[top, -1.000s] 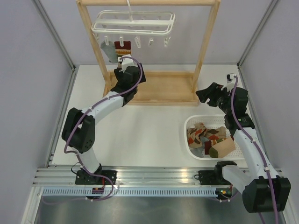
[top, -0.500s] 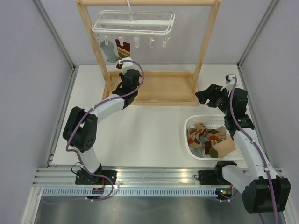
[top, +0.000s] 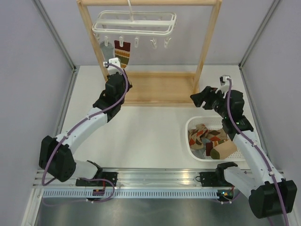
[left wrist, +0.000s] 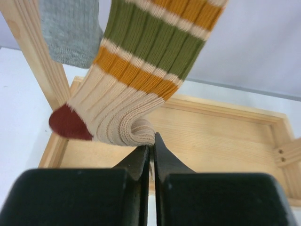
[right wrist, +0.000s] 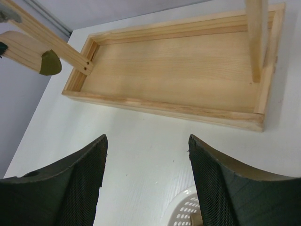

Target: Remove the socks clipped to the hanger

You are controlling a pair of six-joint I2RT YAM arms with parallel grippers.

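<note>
Socks in basket (top: 209, 139): several are seen heaped in the white basket (top: 188, 128) at the near right of the table, free of any clip.
Right gripper (top: 200, 97): it is held wide open and empty above the table, between the basket and the wooden rack (top: 160, 87).
Left gripper (left wrist: 151, 149): its fingers are pressed together, with a small pucker of fabric caught at the very tips.
Striped sock (left wrist: 141, 70): it is hung from a hanger clip, and its foot is the part pinched by the left gripper.
Grey sock (left wrist: 70, 33): it is clipped just beside the striped sock, against the rack's left post, and is touched by no gripper.
Hanger (top: 134, 23): it is hooked on the rack's top bar at the far end; its other clips (top: 153, 43) are seen bare.
Progress: two socks are judged left to remove.
Risk, grip: only a shallow fold is held, so the fabric could be slipped free when pulled.
Risk, hanger: a hard downward pull could set the hanger swinging or unhook it.
</note>
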